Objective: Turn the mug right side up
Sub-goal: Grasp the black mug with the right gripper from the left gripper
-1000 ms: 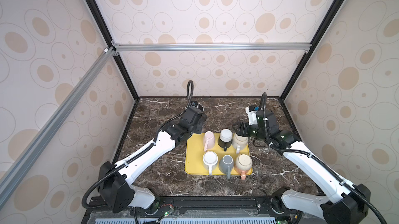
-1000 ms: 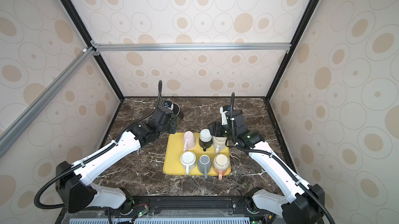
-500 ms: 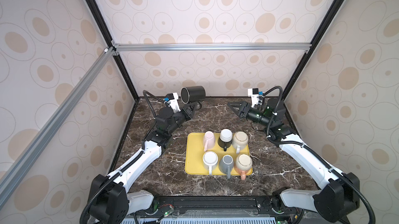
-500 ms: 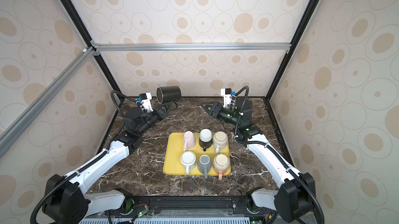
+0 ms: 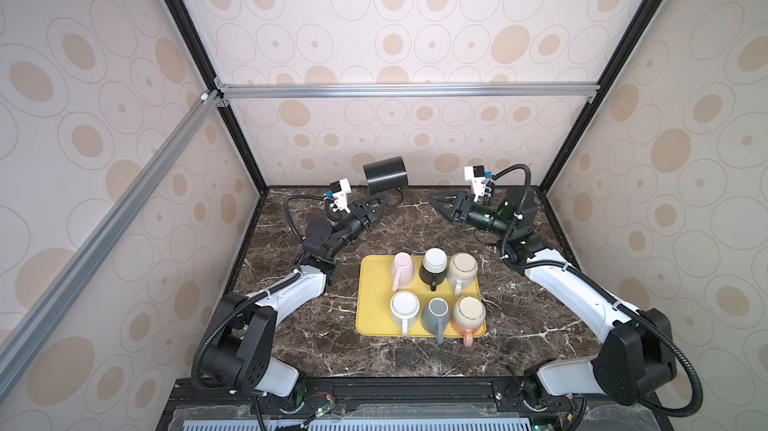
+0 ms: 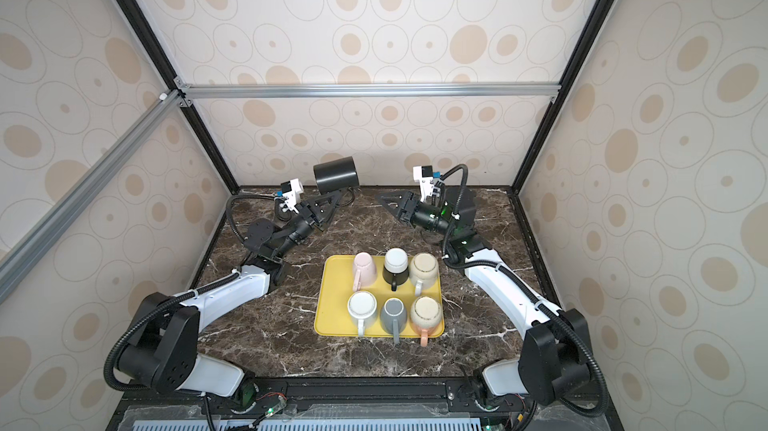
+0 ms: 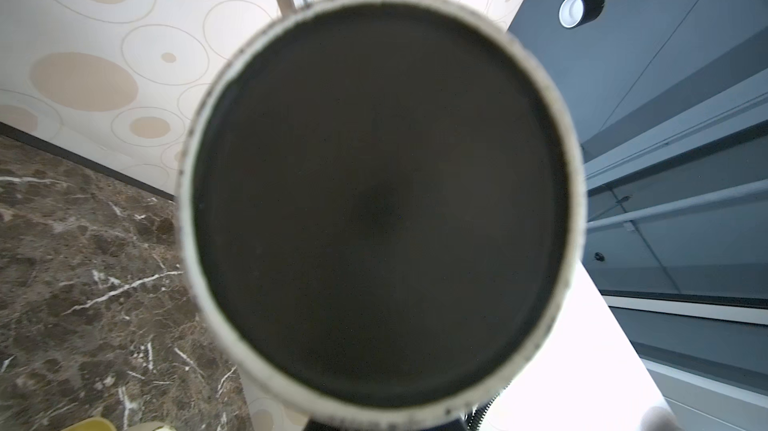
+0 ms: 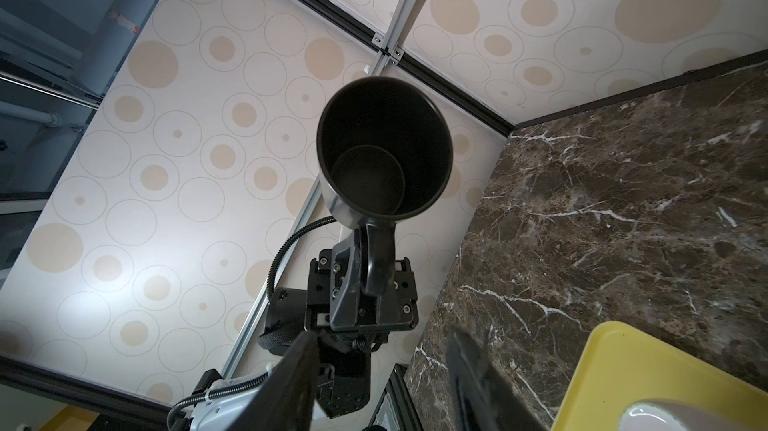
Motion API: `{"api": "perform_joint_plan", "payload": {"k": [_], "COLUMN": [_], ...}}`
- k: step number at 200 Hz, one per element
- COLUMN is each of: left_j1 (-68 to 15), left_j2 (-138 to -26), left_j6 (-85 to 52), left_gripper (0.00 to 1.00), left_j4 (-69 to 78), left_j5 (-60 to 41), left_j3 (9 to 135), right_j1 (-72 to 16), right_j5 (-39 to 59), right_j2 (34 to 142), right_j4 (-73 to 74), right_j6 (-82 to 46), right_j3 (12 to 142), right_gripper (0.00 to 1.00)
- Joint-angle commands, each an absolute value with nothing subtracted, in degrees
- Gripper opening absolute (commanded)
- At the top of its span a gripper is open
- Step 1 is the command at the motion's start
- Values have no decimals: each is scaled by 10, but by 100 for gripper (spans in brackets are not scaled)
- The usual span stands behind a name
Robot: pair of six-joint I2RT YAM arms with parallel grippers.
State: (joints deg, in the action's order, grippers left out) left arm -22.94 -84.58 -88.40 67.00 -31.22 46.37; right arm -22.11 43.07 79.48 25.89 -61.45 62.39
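A black mug [image 5: 384, 173] [image 6: 334, 175] hangs in the air near the back wall, tipped on its side. My left gripper [image 5: 384, 199] [image 6: 332, 200] is shut on its handle from below. The mug's base [image 7: 380, 200] fills the left wrist view and hides that gripper's jaws. In the right wrist view the mug's open mouth [image 8: 384, 150] faces the camera, with the left gripper [image 8: 361, 283] clamped on the handle. My right gripper [image 5: 434, 200] [image 6: 384, 202] [image 8: 382, 333] stands open and empty, pointing at the mug from a short distance to its right.
A yellow tray [image 5: 368, 283] [image 6: 330, 283] sits mid-table with several mugs in two rows, among them a pink mug [image 5: 402, 269] and a grey mug [image 5: 435, 312]. Dark marble table [image 5: 311, 325] lies around it. The enclosure's walls and black corner posts [image 5: 552, 171] stand close behind both grippers.
Both arms rose from beside the tray to the back of the table. The left one carried the black mug up and tipped it sideways. The right gripper's jaws narrowed a little.
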Motion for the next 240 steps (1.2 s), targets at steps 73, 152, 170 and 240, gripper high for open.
{"api": "perform_joint_plan", "payload": {"k": [73, 152, 170, 240], "left_j1": [-283, -296, -303, -308], "left_j2": [-871, -872, -873, -868], "left_j6": [-909, -897, -892, -857], "left_gripper": [0, 0, 0, 0], "left_j4": [807, 801, 795, 742], "left_j5": [-309, -309, -311, -315], "left_j3": [504, 507, 509, 515], "right_j1": [-260, -273, -273, -275], "right_j5": [421, 424, 424, 404], "right_j2": [839, 839, 841, 846], "right_j4": [257, 268, 268, 259], "right_j6": [-599, -606, -607, -603], "right_j3": [677, 675, 678, 681], "right_gripper": [49, 40, 36, 0]}}
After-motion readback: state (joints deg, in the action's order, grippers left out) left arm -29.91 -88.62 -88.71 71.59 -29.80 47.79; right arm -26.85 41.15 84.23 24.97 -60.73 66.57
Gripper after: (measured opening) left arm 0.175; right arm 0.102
